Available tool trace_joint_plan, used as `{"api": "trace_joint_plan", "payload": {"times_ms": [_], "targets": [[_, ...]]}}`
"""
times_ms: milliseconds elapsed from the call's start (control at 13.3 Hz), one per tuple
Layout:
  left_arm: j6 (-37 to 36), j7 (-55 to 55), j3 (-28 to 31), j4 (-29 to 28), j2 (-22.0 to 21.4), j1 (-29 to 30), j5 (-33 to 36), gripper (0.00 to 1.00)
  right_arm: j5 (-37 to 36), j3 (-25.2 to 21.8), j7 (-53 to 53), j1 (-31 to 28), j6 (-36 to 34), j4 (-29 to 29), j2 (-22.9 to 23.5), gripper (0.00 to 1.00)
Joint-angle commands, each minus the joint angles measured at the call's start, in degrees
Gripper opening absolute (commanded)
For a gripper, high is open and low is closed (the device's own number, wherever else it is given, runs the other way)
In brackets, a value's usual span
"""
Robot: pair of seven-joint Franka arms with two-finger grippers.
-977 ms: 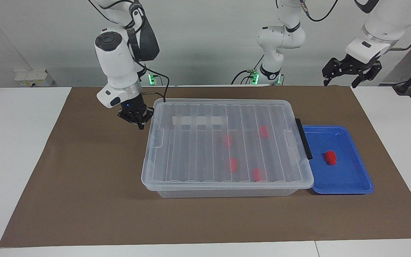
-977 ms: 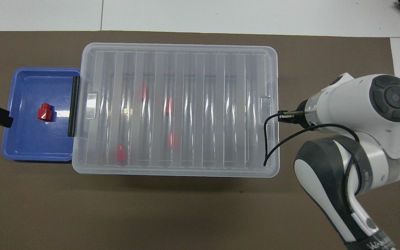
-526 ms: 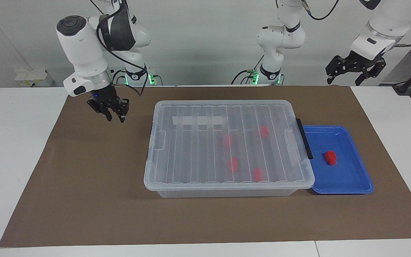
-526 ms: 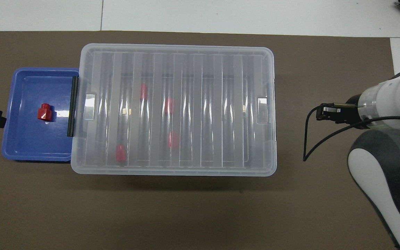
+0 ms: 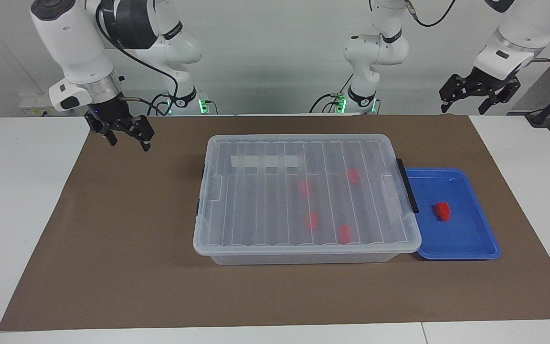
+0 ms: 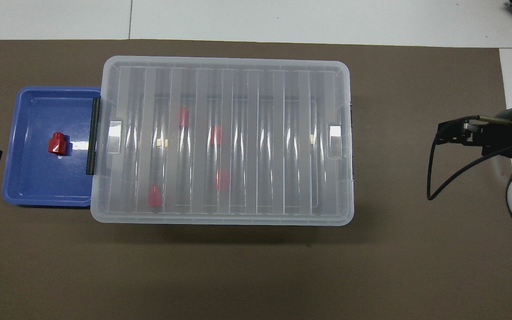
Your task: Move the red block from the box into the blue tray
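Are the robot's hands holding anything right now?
No. The right gripper and the left gripper are both open and empty, up over the mat.

right pincer (image 5: 127,139) risen away from box (image 5: 303,191), left pincer (image 5: 478,98) lifted slightly

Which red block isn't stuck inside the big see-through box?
The red block lying in the blue tray, toward the left arm's end. It sits in the open, bright and sharp; the other four red blocks show only dimly under the box's shut lid.
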Motion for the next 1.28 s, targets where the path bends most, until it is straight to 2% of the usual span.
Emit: {"api": "trace_joint_plan", "payload": {"times_ms": [0,225,526,1202], "targets": [[1.01,-0.29,-0.39,-0.62,-0.86,0.36,0.66,1.0,-2.32,0.38,1.3,-0.29,-4.91,6.16,2.48,0.99],[1.28,-0.29,-0.57,-1.41,-1.13,1.06,0.66,1.0,-2.33,0.29,1.3,-0.38,-7.47,7.58,2.48,0.99],[1.36,-0.29,-9.7,-1.41,-1.13,9.75,0.57,1.0,-1.89,0.46,0.34,-0.82,-8.44,4.17,-0.32,1.0],[1.37,-0.29,-9.62,-1.68,-1.21,9.76,0.66,1.0,-1.1,0.55,-0.1,-0.73,-8.35,2.31,-1.39,1.0]]}}
